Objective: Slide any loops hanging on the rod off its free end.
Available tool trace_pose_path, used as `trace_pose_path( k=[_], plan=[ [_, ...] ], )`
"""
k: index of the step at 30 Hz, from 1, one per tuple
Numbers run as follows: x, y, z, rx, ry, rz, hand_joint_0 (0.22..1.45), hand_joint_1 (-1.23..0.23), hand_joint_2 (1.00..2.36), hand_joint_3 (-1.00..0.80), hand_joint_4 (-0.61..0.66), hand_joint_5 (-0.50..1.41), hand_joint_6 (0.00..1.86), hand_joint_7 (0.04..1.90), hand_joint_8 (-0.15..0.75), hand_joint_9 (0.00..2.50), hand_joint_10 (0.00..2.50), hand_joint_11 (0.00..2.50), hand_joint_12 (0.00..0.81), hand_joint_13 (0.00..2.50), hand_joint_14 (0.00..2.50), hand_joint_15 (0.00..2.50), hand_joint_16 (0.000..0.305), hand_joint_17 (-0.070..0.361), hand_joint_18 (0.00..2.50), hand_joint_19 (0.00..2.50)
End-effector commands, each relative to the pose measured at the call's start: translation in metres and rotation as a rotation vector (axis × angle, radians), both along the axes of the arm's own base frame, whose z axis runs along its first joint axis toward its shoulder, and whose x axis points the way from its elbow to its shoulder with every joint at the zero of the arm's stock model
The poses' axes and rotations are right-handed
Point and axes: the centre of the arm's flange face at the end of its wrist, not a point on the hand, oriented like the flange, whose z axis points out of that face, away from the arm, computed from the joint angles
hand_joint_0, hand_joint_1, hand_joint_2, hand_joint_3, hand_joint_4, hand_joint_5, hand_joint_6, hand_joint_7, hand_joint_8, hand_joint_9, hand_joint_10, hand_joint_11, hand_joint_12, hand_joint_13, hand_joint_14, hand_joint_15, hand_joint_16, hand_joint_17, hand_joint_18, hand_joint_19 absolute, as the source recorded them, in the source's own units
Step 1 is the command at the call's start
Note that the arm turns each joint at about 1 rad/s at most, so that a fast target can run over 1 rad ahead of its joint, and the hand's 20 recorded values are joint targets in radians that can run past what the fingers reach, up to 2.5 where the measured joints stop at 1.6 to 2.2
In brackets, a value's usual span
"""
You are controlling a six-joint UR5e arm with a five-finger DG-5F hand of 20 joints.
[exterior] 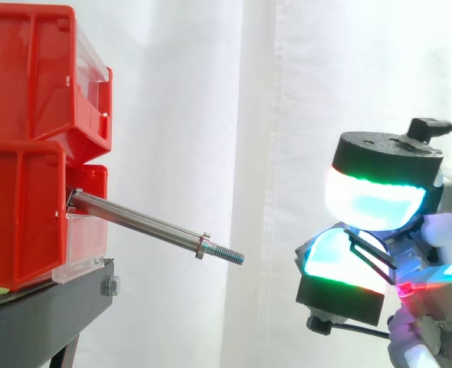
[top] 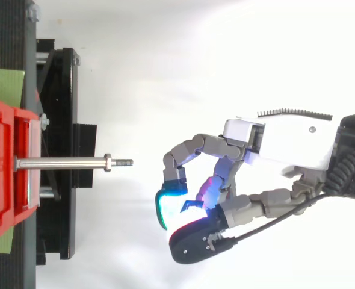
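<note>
Rod of thin silvery steel [exterior: 145, 224] sticks out of the lower of two stacked red plastic bins [exterior: 27, 153] on a black metal stand [exterior: 42, 314], sloping down toward its free end. A small hex nut [exterior: 203, 245] sits near that end, with a short threaded tip past it. The shaft is plain metal from bin to nut. The robot hand with glowing cyan-green pads [top: 286, 144] hangs beyond the free end, well apart from the tip and touching nothing on the rod. From above it sits off the rod's line. Cannot tell whether it holds anything. A white curtain [exterior: 287, 115] is behind.
</note>
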Motion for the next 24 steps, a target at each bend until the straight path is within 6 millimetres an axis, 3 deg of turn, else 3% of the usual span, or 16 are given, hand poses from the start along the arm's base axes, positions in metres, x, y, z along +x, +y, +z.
trace_pose_path(
  k=[1, 5, 11, 15, 24],
  plan=[
    [-0.0001, 0.0001, -0.0001, 0.009, 0.0, -0.002, 0.59, -0.6, 1.02, -0.22, 0.12, -0.15, 0.85, 1.16, 0.349, 1.22, 0.02, 0.75, 0.367, 1.04, 0.01, 0.35, 0.057, 0.127, 1.12, 0.83],
    [-0.0001, 0.0001, -0.0001, 0.01, 0.0, -0.002, 0.64, -0.75, 1.02, -0.11, 0.18, -0.2, 0.9, 1.07, 0.383, 1.1, 0.02, 0.8, 0.403, 1.01, 0.01, 0.34, 0.063, 0.141, 1.14, 0.78],
    [0.0, 0.0002, -0.0011, 0.01, 0.001, -0.002, 0.69, -0.77, 1.01, -0.34, 0.19, -0.2, 0.9, 1.01, 0.354, 1.08, 0.02, 0.86, 0.378, 0.97, 0.01, 0.34, 0.057, 0.128, 1.08, 0.77],
    [0.0001, -0.0004, -0.001, 0.009, -0.001, -0.008, 0.66, -0.69, 1.0, -0.46, 0.18, -0.19, 0.91, 1.05, 0.364, 1.18, 0.02, 0.86, 0.371, 0.99, 0.01, 0.34, 0.056, 0.125, 1.08, 0.78],
    [-0.0003, -0.0009, 0.0, 0.008, -0.001, -0.013, 0.61, -0.56, 1.01, -0.42, 0.15, -0.13, 0.88, 1.21, 0.358, 1.36, 0.02, 0.81, 0.343, 1.05, 0.01, 0.35, 0.054, 0.122, 1.11, 0.84]
  ],
)
